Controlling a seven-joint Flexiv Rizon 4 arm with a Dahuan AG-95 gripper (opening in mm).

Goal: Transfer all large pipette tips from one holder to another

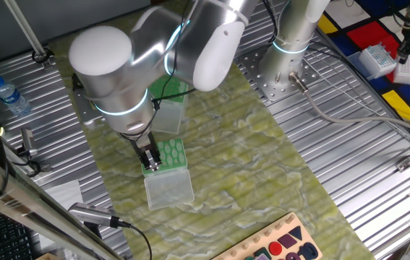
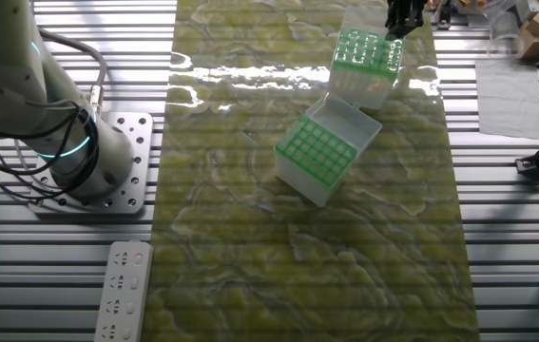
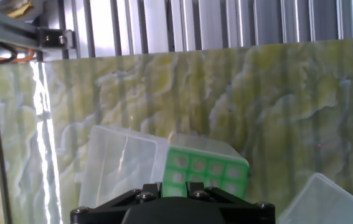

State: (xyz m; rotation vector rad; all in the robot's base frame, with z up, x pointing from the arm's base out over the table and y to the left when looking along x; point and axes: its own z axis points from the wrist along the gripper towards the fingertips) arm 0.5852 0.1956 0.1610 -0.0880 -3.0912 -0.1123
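A Flexiv Rizon arm (image 1: 125, 65) is seen bent low over a green marbled mat (image 1: 248, 166), its gripper (image 1: 150, 160) poised directly above the green grid top of a pipette tip holder (image 1: 170, 152) whose clear hinged lid (image 1: 169, 189) lies open on the mat at its near side. A second holder (image 1: 167, 108), also green-topped, is partly hidden behind the arm, farther back on the mat. In the other fixed view the two boxes are shown close together but apart, one (image 2: 320, 158) near the middle of the mat and one (image 2: 368, 59) toward its far edge, where the dark fingers (image 2: 404, 19) hang over it. Whether the jaws are spread or pressed together cannot be told from any view. The large pipette tips cannot be made out; only pale cells are visible in the green grid (image 3: 206, 171) in the hand view. A plastic water bottle (image 1: 9, 95) stands on the ribbed metal table (image 1: 349, 144) at the left.
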